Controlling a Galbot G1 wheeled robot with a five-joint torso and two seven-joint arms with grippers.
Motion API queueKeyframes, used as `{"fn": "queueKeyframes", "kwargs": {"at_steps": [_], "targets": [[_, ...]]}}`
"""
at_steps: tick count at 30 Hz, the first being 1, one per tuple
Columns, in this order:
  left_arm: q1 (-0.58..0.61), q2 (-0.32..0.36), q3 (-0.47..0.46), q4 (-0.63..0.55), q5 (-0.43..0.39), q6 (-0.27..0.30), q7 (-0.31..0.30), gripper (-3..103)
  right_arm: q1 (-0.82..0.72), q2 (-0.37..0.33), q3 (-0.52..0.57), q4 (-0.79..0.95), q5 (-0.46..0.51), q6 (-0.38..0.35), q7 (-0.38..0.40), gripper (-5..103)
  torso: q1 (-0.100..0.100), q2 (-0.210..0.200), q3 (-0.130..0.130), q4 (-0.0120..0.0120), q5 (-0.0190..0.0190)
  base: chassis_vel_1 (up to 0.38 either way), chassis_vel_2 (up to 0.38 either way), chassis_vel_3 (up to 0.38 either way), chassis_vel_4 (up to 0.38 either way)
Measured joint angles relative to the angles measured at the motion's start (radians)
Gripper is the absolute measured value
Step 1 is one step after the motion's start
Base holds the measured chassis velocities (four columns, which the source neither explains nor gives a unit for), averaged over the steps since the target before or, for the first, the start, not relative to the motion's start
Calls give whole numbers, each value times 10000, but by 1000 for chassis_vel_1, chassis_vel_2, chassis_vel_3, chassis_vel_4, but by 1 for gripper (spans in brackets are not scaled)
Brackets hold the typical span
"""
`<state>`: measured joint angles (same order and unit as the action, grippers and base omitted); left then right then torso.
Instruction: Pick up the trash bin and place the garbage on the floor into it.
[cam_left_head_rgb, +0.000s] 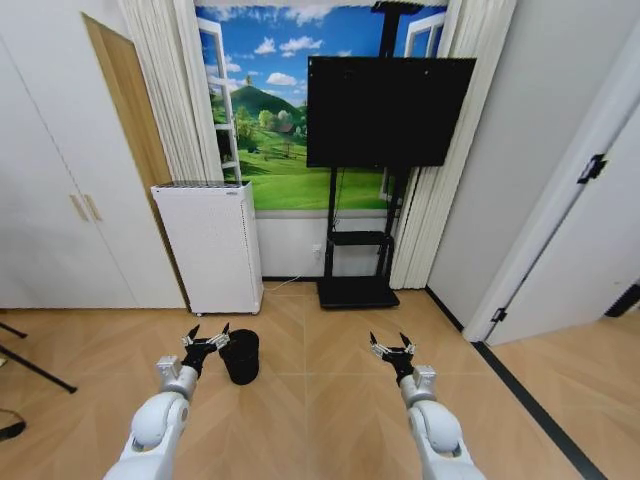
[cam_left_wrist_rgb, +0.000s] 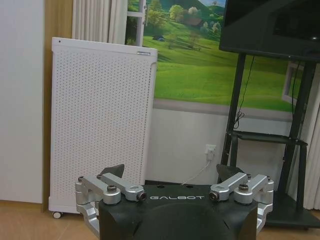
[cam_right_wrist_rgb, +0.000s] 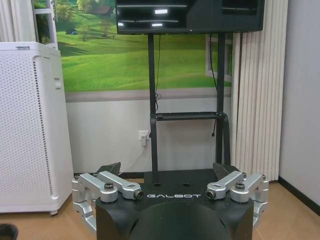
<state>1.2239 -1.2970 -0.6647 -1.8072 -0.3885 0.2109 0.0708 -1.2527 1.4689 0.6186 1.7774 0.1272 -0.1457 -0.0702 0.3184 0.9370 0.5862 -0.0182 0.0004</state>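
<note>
The trash bin, a small black round mesh basket, stands upright on the wood floor in the head view, just right of my left gripper. That gripper is open, its fingers spread, and it hovers beside the bin's rim without touching it. My right gripper is open too, held out over bare floor well to the right of the bin. In the right wrist view a dark curved edge of the trash bin shows at the picture's corner. The garbage is out of view.
A tall white perforated appliance stands against the wall behind the bin. A black TV on a stand is at centre, curtains beside it. An open door is at right, cupboards at left. A black tripod leg crosses the floor at left.
</note>
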Motion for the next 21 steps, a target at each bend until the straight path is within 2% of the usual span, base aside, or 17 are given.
{"fn": "queueKeyframes", "kwargs": {"at_steps": [12, 16, 21], "targets": [[59, -80, -12, 11, 10, -73, -2, 100, -60, 3, 8, -58, 12, 124, -111, 100, -12, -7, -12, 2, -3, 301, -348, -299, 329], [58, -86, -16, 11, 15, -81, -10, 100, -101, 2, 44, -41, 42, 86, -332, 100, -14, -9, -13, -1, -1, 149, -136, -116, 137], [44, -82, -17, -31, 15, -81, -103, 100, -102, 78, 23, -131, 46, 103, -350, 100, -14, -15, -15, 0, -4, -27, 16, 25, -20]]}}
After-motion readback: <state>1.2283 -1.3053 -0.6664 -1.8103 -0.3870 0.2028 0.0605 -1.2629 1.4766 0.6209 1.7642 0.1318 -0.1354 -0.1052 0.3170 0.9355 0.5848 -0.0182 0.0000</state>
